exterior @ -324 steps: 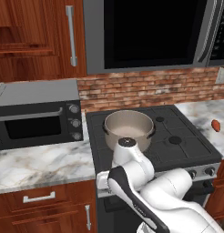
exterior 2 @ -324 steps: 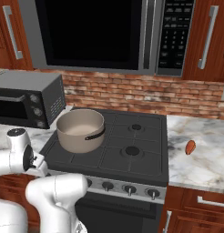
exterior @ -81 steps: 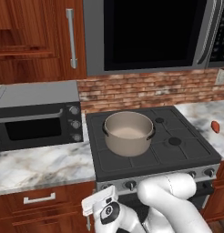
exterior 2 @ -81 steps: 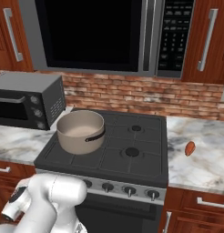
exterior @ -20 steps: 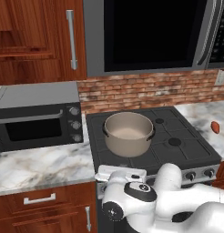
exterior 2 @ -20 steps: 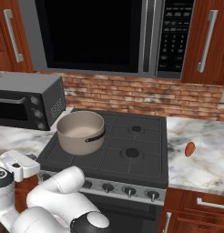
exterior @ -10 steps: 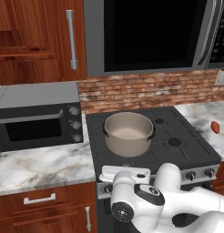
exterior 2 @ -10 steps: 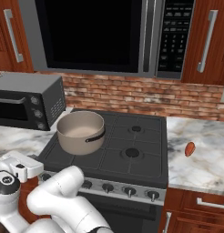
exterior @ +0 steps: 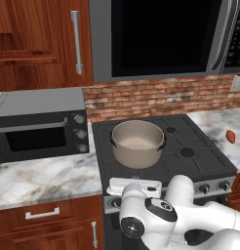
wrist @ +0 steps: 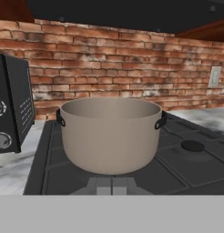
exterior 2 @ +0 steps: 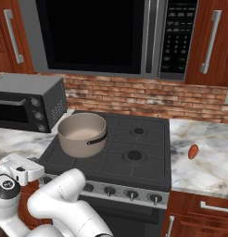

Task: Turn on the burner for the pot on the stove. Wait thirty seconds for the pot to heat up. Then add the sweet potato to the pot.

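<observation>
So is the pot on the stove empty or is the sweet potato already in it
Empty. The pot shows only its bare pale inside on the stove, and the sweet potato lies on the marble counter to the stove's right.

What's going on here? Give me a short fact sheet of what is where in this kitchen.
pot: wide grey-beige pot, nothing visible inside, on the front left burner of the stove
sweet potato: reddish-orange tuber on the marble counter right of the stove, apart from the pot
stove knobs: row of black knobs along the steel front strip
toaster oven: grey oven on the counter left of the stove
microwave: black-fronted microwave mounted above the stove
arm: hand low at the stove's front edge, its camera facing the pot; whether the gripper is open cannot be told
</observation>
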### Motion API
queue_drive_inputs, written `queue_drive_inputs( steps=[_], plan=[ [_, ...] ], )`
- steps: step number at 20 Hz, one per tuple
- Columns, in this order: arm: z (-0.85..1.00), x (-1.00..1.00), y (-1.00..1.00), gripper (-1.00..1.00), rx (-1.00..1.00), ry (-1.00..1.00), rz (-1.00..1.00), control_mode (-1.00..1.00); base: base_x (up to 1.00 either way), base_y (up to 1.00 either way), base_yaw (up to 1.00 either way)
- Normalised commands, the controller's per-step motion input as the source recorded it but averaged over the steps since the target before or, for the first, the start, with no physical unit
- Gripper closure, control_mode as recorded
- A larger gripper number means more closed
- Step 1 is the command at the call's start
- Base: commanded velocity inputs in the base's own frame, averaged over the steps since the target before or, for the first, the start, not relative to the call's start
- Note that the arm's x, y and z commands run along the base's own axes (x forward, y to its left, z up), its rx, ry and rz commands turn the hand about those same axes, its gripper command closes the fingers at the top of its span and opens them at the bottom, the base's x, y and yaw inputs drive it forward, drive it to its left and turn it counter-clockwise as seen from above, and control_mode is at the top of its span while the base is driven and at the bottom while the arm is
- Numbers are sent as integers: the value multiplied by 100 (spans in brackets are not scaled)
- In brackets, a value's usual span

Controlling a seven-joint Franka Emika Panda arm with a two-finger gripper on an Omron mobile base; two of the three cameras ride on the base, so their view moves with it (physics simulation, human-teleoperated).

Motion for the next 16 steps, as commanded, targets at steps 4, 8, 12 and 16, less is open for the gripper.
queue_drive_inputs(
  steps=[4,8,12,16],
  plan=[
    [0,0,0,100,0,0,0,-100,0,0,0],
    [0,0,0,100,0,0,0,-100,0,0,0],
    [0,0,0,100,0,0,0,-100,0,0,0],
    [0,0,0,100,0,0,0,-100,0,0,0]
  ],
)
